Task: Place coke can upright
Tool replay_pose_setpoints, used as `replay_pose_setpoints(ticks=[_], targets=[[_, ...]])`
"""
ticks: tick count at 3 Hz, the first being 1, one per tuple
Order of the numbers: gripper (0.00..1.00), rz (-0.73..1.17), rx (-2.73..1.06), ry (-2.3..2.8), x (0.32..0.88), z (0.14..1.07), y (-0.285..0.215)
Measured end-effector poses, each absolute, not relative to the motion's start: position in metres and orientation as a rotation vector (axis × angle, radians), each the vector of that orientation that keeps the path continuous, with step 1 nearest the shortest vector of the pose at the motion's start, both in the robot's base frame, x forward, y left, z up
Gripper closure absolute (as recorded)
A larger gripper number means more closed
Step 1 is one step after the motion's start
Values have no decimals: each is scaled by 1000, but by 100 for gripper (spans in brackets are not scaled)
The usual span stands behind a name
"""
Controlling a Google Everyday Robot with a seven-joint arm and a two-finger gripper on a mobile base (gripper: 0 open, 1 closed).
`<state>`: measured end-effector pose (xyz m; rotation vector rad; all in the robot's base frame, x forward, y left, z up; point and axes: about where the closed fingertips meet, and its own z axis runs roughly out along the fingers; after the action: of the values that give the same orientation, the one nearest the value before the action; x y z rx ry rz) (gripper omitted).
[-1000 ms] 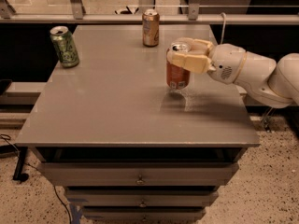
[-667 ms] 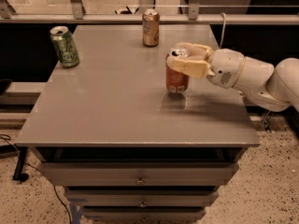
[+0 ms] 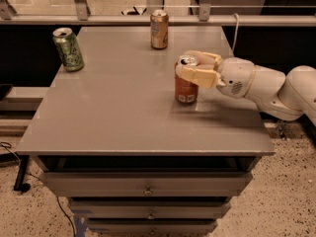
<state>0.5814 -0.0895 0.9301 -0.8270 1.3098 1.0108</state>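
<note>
The coke can (image 3: 185, 90), red-orange with a silver top, stands upright on the grey table (image 3: 113, 107), right of the middle. My gripper (image 3: 186, 63) reaches in from the right on a white arm (image 3: 266, 85). Its cream fingers (image 3: 200, 76) are opening around the can's upper part, one on the near side and one on the far side. The can's base rests on the table top.
A green can (image 3: 68, 49) stands upright at the table's far left corner. A gold-brown can (image 3: 159, 29) stands upright at the far edge, middle. A rail and posts run behind the table. Drawers are below the front edge.
The gripper has lowered the coke can from a little above the table until its base sits on the surface. The other cans have not moved.
</note>
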Motion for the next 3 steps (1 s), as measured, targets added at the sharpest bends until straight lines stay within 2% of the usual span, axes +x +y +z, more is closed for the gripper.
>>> replay_pose_setpoints(ticks=[1,2,3], targets=[[13,1023,-835,1325,581,925,-88],[0,1026,-839,1346,580,920,-90],[0,993,-871,1395,573,917,-103]])
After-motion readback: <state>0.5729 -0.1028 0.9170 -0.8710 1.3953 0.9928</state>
